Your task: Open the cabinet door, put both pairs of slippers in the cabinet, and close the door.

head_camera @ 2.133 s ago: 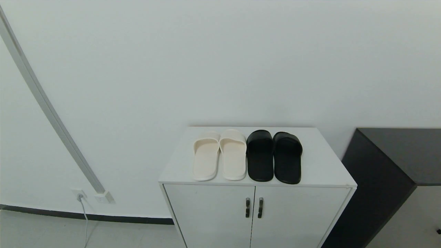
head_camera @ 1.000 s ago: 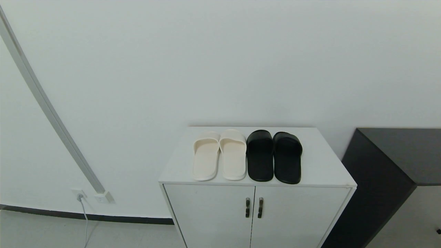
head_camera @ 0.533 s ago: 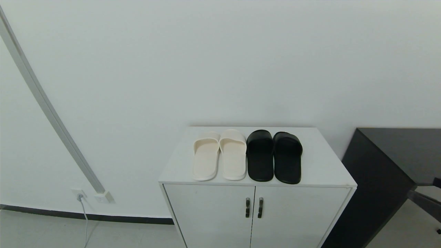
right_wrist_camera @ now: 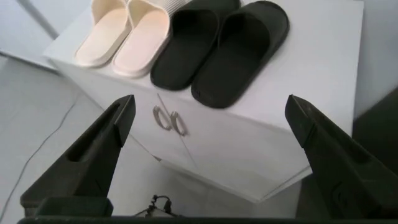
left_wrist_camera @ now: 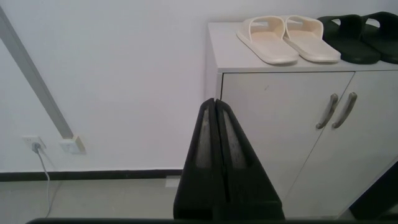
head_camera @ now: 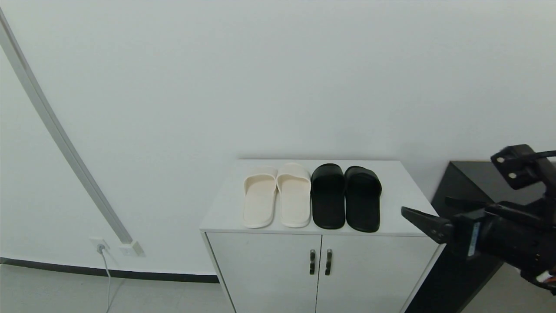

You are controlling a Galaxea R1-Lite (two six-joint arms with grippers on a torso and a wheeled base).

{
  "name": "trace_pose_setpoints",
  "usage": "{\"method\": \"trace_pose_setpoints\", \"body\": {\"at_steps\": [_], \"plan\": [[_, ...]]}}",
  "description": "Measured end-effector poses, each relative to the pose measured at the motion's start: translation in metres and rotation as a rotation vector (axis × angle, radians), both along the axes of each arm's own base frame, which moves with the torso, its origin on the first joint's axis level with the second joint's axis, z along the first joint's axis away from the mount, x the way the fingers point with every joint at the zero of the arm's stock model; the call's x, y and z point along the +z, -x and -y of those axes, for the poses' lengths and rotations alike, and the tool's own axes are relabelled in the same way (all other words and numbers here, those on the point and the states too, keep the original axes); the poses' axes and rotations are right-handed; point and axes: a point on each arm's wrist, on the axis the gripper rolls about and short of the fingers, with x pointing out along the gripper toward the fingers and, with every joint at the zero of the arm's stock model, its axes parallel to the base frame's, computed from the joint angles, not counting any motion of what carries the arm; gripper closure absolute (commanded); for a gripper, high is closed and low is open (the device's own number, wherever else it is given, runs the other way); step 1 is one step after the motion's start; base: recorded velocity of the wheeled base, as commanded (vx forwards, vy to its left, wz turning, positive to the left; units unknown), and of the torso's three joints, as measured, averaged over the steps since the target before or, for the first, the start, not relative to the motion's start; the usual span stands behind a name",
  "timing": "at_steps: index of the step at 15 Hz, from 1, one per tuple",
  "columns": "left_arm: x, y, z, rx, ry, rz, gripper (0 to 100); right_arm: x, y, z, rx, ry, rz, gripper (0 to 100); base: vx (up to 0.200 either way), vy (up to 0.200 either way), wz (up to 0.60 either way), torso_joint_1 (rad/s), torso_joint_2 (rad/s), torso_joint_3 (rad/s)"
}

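A white cabinet (head_camera: 269,274) stands against the wall with both doors shut, its two dark handles (head_camera: 320,261) side by side at the middle. A cream pair of slippers (head_camera: 277,198) and a black pair of slippers (head_camera: 346,198) lie on top, toes toward the wall. My right gripper (head_camera: 424,205) hangs open in the air off the cabinet's right front corner, holding nothing. From its wrist I look down on the black slippers (right_wrist_camera: 221,46), cream slippers (right_wrist_camera: 124,34) and handles (right_wrist_camera: 168,119). My left gripper (left_wrist_camera: 214,102) is shut and empty, low and left of the cabinet (left_wrist_camera: 280,124).
A black cabinet (head_camera: 434,278) stands close against the white one's right side, under my right arm. On the left wall a grey conduit (head_camera: 61,134) runs down to a socket with a cable (head_camera: 100,248). Bare floor (head_camera: 65,291) lies left of the cabinet.
My right arm has come into the head view from the lower right and risen toward the cabinet's right front corner. The slippers and doors have not moved.
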Motion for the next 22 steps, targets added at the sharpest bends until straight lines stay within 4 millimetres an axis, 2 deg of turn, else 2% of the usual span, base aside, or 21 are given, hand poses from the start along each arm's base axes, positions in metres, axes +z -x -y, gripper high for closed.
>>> {"method": "trace_pose_setpoints", "body": {"at_steps": [5,7,11,15,19,22], "plan": [[0.000,0.000,0.000,-0.002,0.000,0.000,100,-0.001,-0.044,-0.052,-0.139,0.011,-0.022,0,0.000,0.000,0.00,0.000,0.00,0.000],[0.000,0.000,0.000,-0.002,0.000,0.000,100,-0.009,-0.065,-0.070,-0.247,0.036,-0.016,0,0.000,0.000,0.00,0.000,0.00,0.000],[0.000,0.000,0.000,-0.002,0.000,0.000,100,-0.029,-0.101,-0.100,-0.334,0.035,0.017,0,0.000,0.000,0.00,0.000,0.00,0.000],[0.000,0.000,0.000,-0.002,0.000,0.000,100,-0.058,-0.126,-0.122,-0.362,0.064,0.006,0,0.000,0.000,0.00,0.000,0.00,0.000],[0.000,0.000,0.000,-0.002,0.000,0.000,100,-0.075,-0.150,-0.139,-0.382,0.069,0.007,0,0.000,0.000,0.00,0.000,0.00,0.000],[0.000,0.000,0.000,-0.001,0.001,0.000,100,-0.085,-0.173,-0.143,-0.412,0.066,0.011,0,0.000,0.000,0.00,0.000,0.00,0.000]]}}
